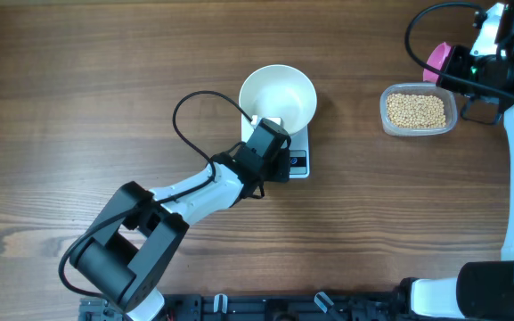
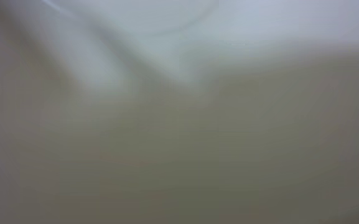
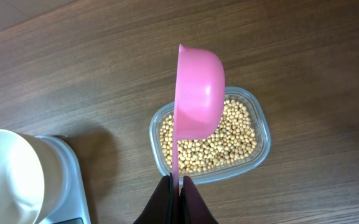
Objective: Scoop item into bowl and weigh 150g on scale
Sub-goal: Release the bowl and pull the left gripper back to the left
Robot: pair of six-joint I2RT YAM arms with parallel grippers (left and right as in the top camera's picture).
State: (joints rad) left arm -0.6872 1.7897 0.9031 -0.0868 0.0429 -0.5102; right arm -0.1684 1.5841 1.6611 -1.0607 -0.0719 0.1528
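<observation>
The right claw, pinched shut on a pink scoop, hangs well right of the scale; the left claw, closed, sits over it.

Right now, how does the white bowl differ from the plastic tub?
The bowl is round and white; the tub is rectangular and clear. The bowl looks empty; the tub holds beans. The bowl sits on the scale; the tub sits on the table. Both are open on top.

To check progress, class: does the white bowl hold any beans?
No: the white bowl is bare inside in the overhead view; the beans lie in the clear tub.
</observation>
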